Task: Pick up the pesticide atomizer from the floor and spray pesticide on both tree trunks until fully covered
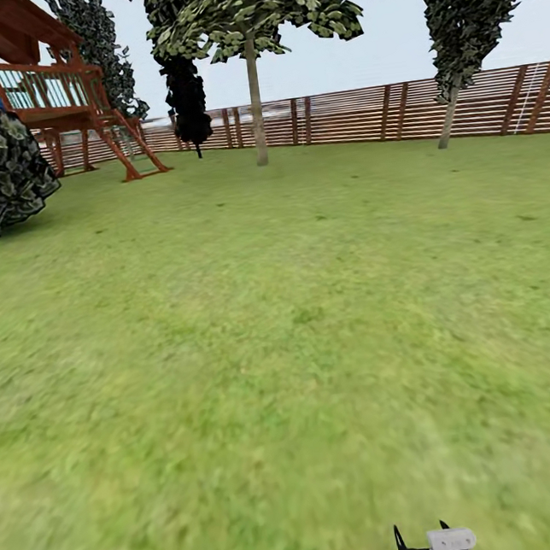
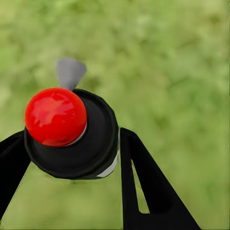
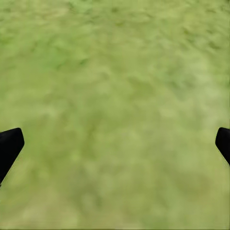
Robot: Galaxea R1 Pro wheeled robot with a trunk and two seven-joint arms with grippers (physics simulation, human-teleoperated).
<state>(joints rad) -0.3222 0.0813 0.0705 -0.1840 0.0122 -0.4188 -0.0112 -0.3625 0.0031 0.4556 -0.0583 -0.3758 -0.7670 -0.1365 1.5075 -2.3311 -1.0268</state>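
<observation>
With the atomizer [image 2: 72,134] clamped between my left gripper [image 2: 72,158] fingers and my right gripper [image 3: 115,143] spread wide and empty, I seem to be crossing the lawn [image 1: 284,351]; next I must near the straight-trunked tree [image 1: 254,97] by the fence [image 1: 358,114].

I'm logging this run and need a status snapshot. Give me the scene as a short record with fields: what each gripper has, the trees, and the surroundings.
left gripper: shut on the atomizer, black body with red cap, held between the fingers
right gripper: open, nothing between the fingers, grass below
trees: near tree trunk straight ahead by the fence; second trunk leaning, farther right
other: wooden play tower at far left, lawn between robot and trees
</observation>
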